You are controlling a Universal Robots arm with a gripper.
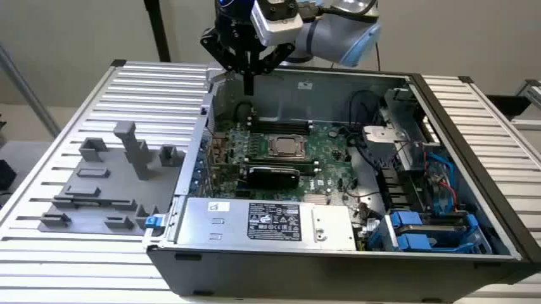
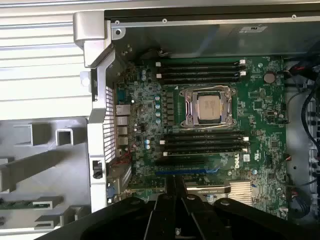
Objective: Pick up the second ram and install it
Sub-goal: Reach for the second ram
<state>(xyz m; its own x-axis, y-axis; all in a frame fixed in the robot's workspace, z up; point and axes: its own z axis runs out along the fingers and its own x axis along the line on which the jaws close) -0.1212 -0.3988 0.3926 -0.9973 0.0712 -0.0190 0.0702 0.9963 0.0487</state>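
Hangs above the bench (image 1: 152,82), over a corner of the open computer case (image 1: 338,275), well apart from the grey holder (image 1: 85,190) where the green memory stick (image 2: 25,204) lies. Looks like the pick-up step, not yet begun, with the pincer (image 1: 248,88) closed on nothing. Calls for parted fingers squared along that thin stick.

The case (image 1: 338,272) lies open on top, so the motherboard (image 1: 330,142) is reachable straight from above, where the gripper (image 1: 248,88) hangs in open air over the board. Around the CPU socket (image 1: 287,147) room is tight: the black card (image 1: 272,175) lies just beside it, the power supply (image 1: 262,221) walls one edge, and cables (image 1: 372,158) crowd the exterior view's right. On the slatted table (image 1: 152,82) the grey fixture (image 1: 89,202) has upright posts (image 1: 135,152) that block low passes.
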